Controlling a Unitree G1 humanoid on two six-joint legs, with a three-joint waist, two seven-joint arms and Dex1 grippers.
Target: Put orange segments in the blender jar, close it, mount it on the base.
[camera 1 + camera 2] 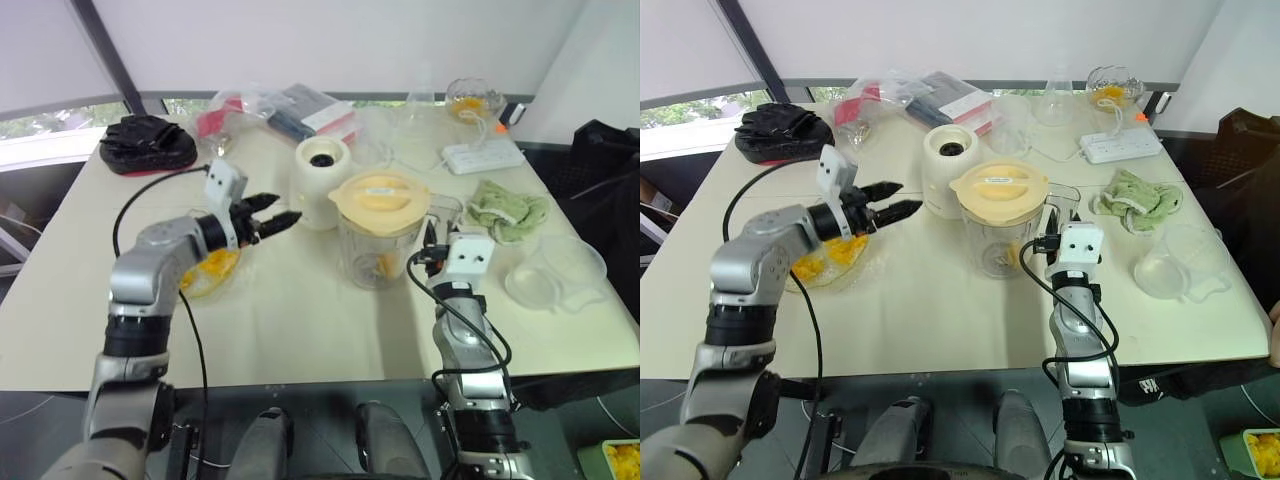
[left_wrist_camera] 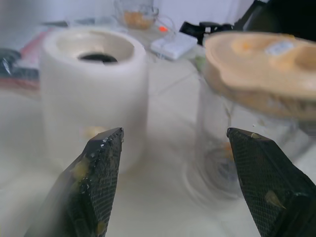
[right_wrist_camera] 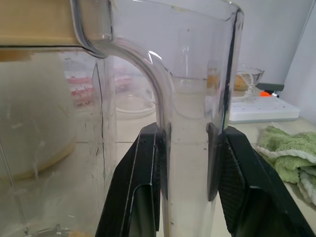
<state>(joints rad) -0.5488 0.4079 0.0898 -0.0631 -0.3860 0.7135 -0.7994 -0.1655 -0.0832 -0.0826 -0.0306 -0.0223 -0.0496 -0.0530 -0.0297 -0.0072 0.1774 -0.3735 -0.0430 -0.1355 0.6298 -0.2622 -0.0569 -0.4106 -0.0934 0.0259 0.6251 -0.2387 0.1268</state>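
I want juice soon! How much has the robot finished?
Done: orange segments sit in the blender jar, and its lid is on. Now: the right tool grips the jar's handle; the left tool is open and empty. Left: setting the jar on the base.

base (image 1: 322, 181) behind-left of blender jar (image 1: 377, 248); lid (image 1: 380, 199) on jar; towel (image 1: 508, 209) right

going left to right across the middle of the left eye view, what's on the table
bowl of orange segments → left gripper → base → blender jar → green cloth → clear tub
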